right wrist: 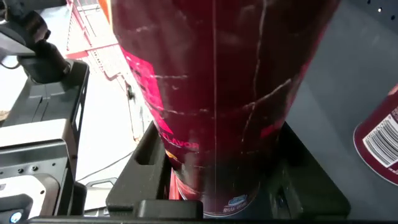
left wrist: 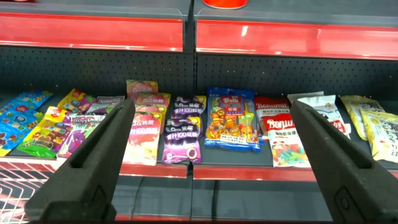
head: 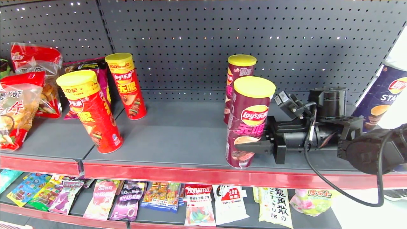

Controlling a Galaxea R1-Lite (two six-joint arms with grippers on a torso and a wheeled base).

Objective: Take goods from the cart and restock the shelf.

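My right gripper [head: 247,148] is shut on a maroon chip can with a yellow lid [head: 249,121], gripping its lower half. The can stands upright at the front edge of the grey upper shelf [head: 178,133]. In the right wrist view the maroon can [right wrist: 217,93] sits between the black fingers [right wrist: 149,168]. A second maroon can [head: 239,73] stands just behind it, also seen as a can [right wrist: 382,140] further back. My left gripper [left wrist: 212,109] is open with nothing in it, facing the lower shelf's candy bags [left wrist: 233,121].
Two red chip cans [head: 90,111] [head: 126,86] stand on the shelf's left part, with snack bags [head: 19,108] beyond them. A blue can [head: 381,98] leans at the far right. Bare shelf lies between the red and maroon cans. The red price rail [head: 190,175] runs along the front.
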